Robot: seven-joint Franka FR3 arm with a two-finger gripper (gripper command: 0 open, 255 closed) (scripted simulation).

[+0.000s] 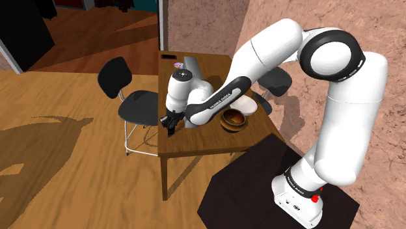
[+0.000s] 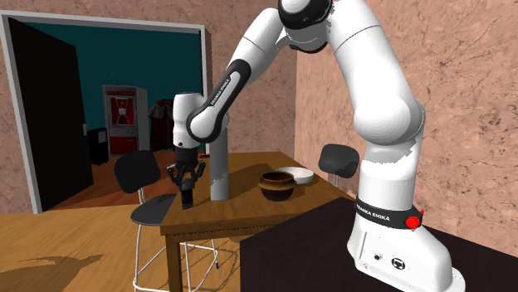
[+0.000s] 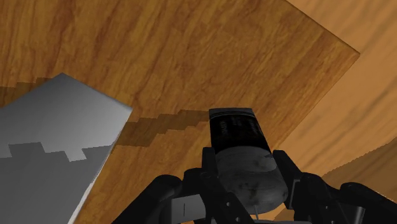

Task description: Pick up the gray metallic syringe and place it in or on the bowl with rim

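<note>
The fingers (image 3: 284, 170) are closed partway and clamped on the syringe (image 3: 236, 130). It's a dark grey, nearly black barrel with a dull sheen, gripped on both sides near its fatter end. The rest of it sticks out straight past the fingertips toward the wooden surface (image 1: 195, 142).

From the second exterior view, the gripper (image 2: 185, 177) points straight down near the surface's front corner, with the syringe (image 2: 186, 199) hanging upright below it. Its lower tip is right at the wood, but I can't tell if it's actually touching or just above.

Just beside the gripper stands a tall plain grey block (image 2: 218, 166) – the wrist view shows it as a grey slab (image 3: 57, 133) close to the syringe but apart from it.

The brown bowl (image 1: 233, 120), which has a thick rim, sits further along the surface on the far side of that block, well apart from the syringe. A white dish (image 1: 246, 104) is right behind it, touching or nearly so. A black chair (image 1: 123, 91) stands at the surface's side in the shoulder view's left.
</note>
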